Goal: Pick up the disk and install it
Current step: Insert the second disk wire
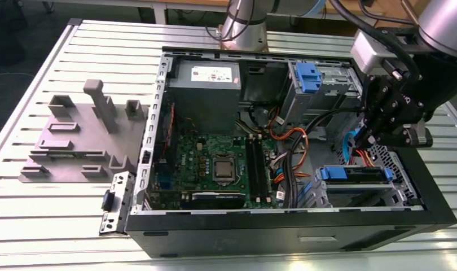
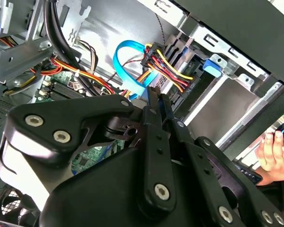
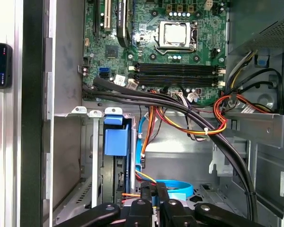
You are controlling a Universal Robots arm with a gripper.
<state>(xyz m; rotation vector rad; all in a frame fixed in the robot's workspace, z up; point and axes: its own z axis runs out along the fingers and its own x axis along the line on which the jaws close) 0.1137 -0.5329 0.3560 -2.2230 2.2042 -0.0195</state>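
Note:
The disk point(image 1: 354, 174) sits edge-on in the drive cage at the case's front right corner in the exterior view, with its blue carrier showing on top. In the first wrist view the blue carrier tab point(image 3: 117, 137) stands in the cage slot, and the second wrist view shows it as a blue tab point(image 2: 212, 66). My gripper point(image 1: 366, 141) hangs just above and behind that cage. Its black fingers point(image 3: 145, 196) are nearly shut, most likely with something thin between them, close to a blue data cable point(image 3: 173, 187). The fingers point(image 2: 154, 101) also look nearly shut in the second wrist view.
The open computer case point(image 1: 289, 223) lies on a slatted table. Inside are a motherboard point(image 1: 213, 164), a grey power-supply box point(image 1: 206, 93), a second blue bracket point(image 1: 307, 76) and bundled cables point(image 3: 194, 118). A grey fixture point(image 1: 78, 135) stands at the exterior view's left. A person's hand point(image 2: 274, 151) is beside the case.

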